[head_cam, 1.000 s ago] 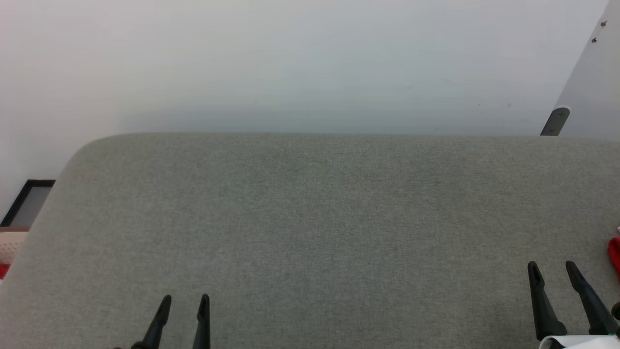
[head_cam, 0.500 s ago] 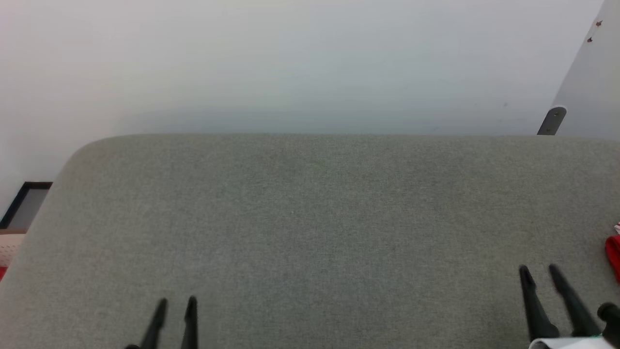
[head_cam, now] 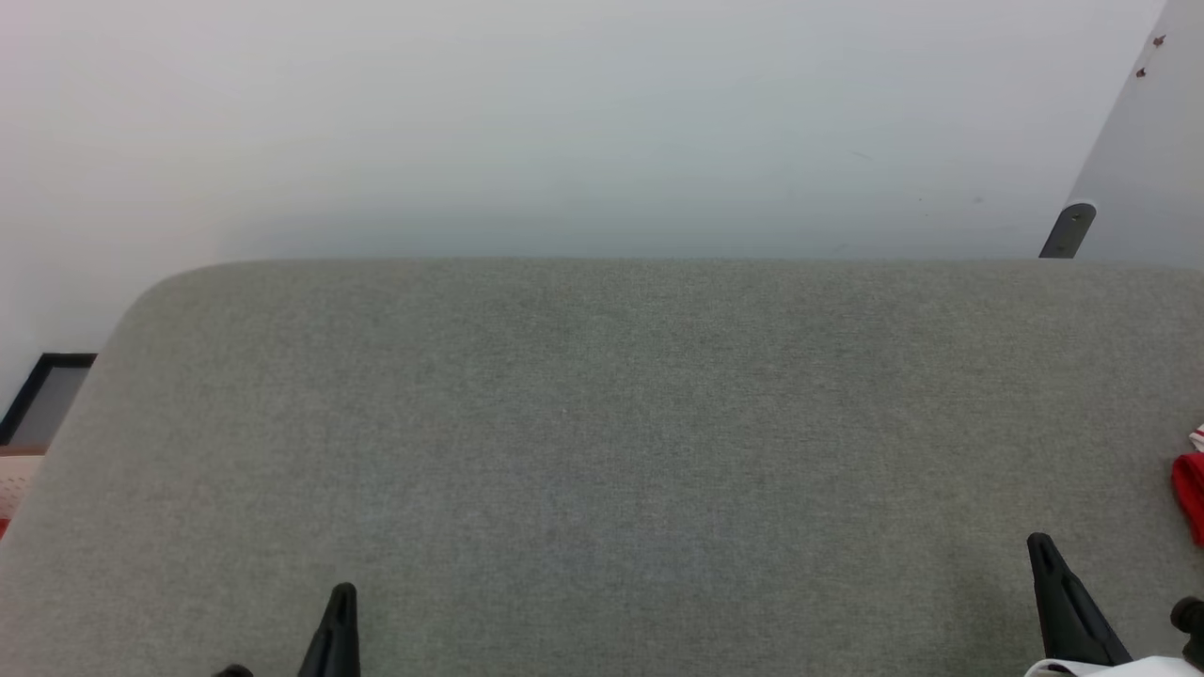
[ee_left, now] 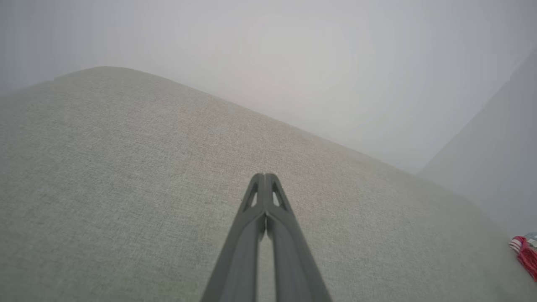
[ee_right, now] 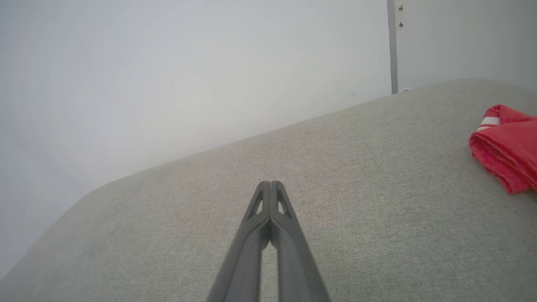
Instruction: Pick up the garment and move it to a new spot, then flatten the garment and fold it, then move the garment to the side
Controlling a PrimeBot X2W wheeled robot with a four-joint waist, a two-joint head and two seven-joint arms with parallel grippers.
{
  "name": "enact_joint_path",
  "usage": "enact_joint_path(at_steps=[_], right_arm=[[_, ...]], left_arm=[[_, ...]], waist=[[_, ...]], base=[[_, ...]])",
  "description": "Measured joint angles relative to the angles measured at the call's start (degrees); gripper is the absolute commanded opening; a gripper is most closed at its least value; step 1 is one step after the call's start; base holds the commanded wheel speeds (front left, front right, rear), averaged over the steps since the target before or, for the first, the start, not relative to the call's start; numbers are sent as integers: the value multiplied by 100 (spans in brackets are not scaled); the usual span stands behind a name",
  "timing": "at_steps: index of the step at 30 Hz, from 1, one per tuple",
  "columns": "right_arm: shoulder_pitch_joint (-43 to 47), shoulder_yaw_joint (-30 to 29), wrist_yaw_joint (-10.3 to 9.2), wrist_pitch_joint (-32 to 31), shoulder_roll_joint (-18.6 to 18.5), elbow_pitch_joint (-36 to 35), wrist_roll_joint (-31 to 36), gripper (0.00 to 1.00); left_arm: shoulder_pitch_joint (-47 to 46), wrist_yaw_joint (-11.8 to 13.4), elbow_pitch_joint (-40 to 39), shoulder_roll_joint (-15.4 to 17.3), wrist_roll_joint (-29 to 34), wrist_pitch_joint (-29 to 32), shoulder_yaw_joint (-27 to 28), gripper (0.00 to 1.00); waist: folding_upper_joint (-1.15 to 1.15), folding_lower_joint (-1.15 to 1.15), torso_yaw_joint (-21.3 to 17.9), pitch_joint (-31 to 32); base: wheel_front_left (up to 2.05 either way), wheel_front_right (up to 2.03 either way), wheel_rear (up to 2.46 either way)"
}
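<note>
Left gripper (head_cam: 340,602): the two dark fingers are pressed together tip to tip with nothing between them, held low over the grey padded surface (head_cam: 602,423).
Right gripper (head_cam: 1039,550): its fingers are also together along their tips, holding nothing, low over the same fabric.
Garment (ee_right: 509,147): a bunched red bundle with a bit of white-striped trim lies on the padded surface, to the right of the right gripper and a little ahead of its tips. It is apart from the right gripper, and well apart from the left gripper, far off to its right.
Between the grippers: a wide stretch of plain grey fabric; the two stand well apart.
Ahead of both tips: the fabric runs flat to a straight far edge (head_cam: 658,260), and the pale wall (head_cam: 564,122) rises right behind it.
Ahead-left of the left gripper: the far edge bends into a rounded corner (head_cam: 155,287), then the side edge slants back toward the near left.
Beyond that side edge: a dark frame (head_cam: 47,395) sits lower down against the wall.
Ahead-right of the right gripper: a pale panel (head_cam: 1152,141) with a grey bracket (head_cam: 1068,230) meets the far edge.
Right of the garment: the fabric carries on out of frame, so where it ends on that side cannot be told.
</note>
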State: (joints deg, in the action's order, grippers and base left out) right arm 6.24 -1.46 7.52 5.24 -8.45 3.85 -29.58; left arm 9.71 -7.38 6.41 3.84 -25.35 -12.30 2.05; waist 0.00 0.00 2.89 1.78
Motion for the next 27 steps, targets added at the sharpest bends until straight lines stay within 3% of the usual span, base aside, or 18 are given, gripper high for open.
enact_joint_path(at_steps=[27], right_arm=[[-382, -165, 0, -397, 180, 352, -2137, 0]], left_arm=[[-531, 0, 274, 35, -2372, 564, 35, 0]], waist=[[0, 0, -68, -46]], base=[[0, 0, 0]])
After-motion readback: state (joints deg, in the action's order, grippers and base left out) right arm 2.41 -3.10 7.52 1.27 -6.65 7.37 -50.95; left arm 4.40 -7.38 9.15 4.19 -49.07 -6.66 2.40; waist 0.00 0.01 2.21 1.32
